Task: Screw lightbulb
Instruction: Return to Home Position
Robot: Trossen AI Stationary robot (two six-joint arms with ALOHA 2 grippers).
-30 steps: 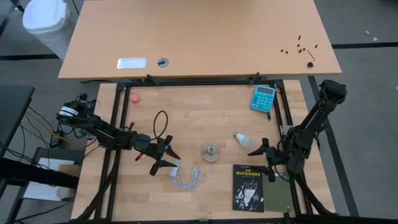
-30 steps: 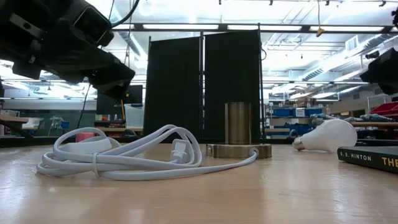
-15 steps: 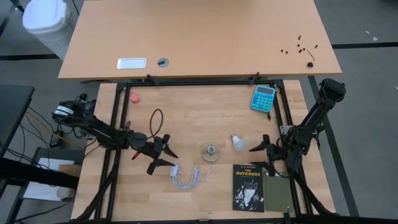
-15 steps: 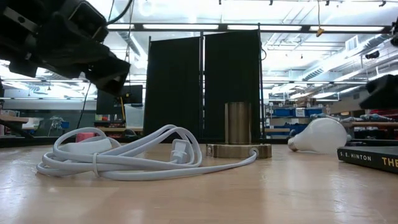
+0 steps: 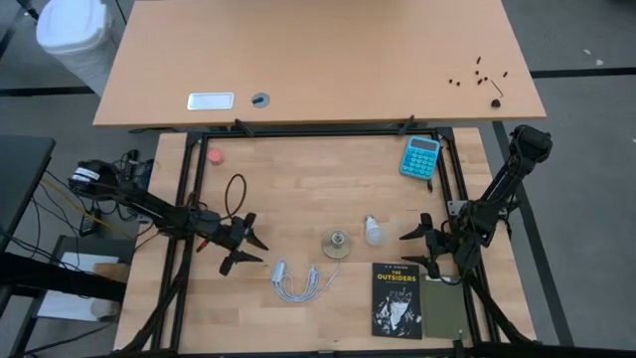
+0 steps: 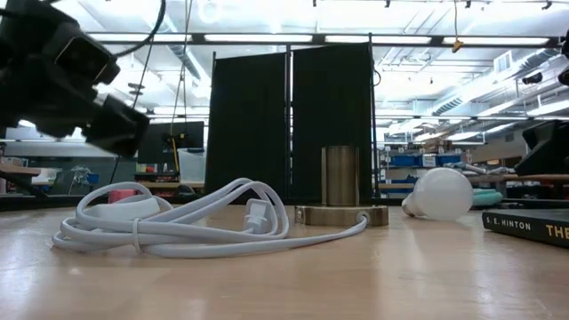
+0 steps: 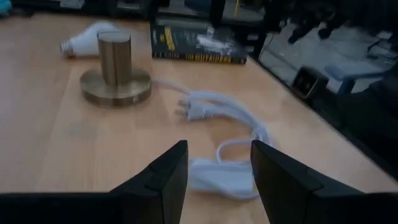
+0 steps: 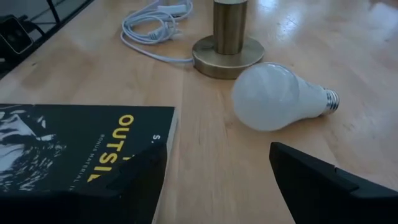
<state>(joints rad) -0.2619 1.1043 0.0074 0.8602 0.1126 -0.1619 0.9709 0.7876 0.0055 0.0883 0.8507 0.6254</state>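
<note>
Lightbulb (image 5: 374, 231) found lying at high view's centre, just right of socket (image 5: 337, 244), not touching; metal thread plain from right wrist, masked by globe in low view. Left gripper (image 5: 256, 251) and right gripper (image 5: 402, 250) spread, empty. Book (image 5: 397, 298), cable (image 5: 298, 283) lower centre.

The table (image 5: 318, 169) is pale wood planking, slightly glossy, with the grain showing. The lamp base (image 8: 228, 53) looks like brass-toned metal with a satin finish, and there are soft reflections on the disc and post. Just beside it, the lightbulb (image 8: 277, 98) has a smooth frosted white globe and a grey ribbed metal screw end. On the base's other side, the cable (image 6: 169, 222) is smooth white plastic, slightly glossy. The book (image 8: 68, 146) near the base has a black paper cover with a bit of sheen. The calculator (image 5: 420, 157), well apart from the base, looks like blue plastic. The left tool (image 7: 217, 152) and right tool (image 8: 214, 168) have dark matt fingers — plastic by the look.
</note>
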